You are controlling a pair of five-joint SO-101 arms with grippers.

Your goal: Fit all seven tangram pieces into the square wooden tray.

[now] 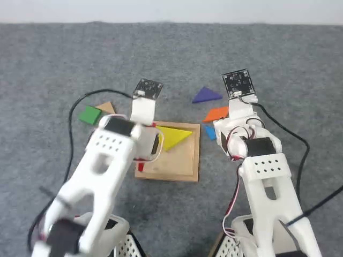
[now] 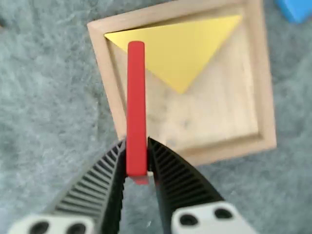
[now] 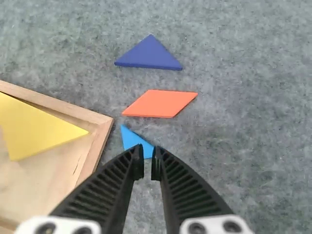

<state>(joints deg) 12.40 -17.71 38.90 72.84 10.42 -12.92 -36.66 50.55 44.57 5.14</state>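
The square wooden tray point(image 2: 265, 97) lies on grey carpet with a yellow triangle point(image 2: 180, 51) flat in its far part. My left gripper point(image 2: 136, 158) is shut on a red piece point(image 2: 136, 97), held on edge above the tray's side rim. In the high view the left arm point(image 1: 115, 142) covers the tray's point(image 1: 185, 171) left part. My right gripper point(image 3: 147, 163) is shut with nothing in it, just above a small blue triangle point(image 3: 132, 139) beside the tray's corner point(image 3: 100, 129). Beyond it lie an orange parallelogram point(image 3: 160, 104) and a dark blue triangle point(image 3: 148, 54).
A green square point(image 1: 89, 114) and a tan triangle point(image 1: 106, 107) lie on the carpet left of the tray. The right arm point(image 1: 252, 144) stands right of the tray. Open carpet stretches toward the far edge and both sides.
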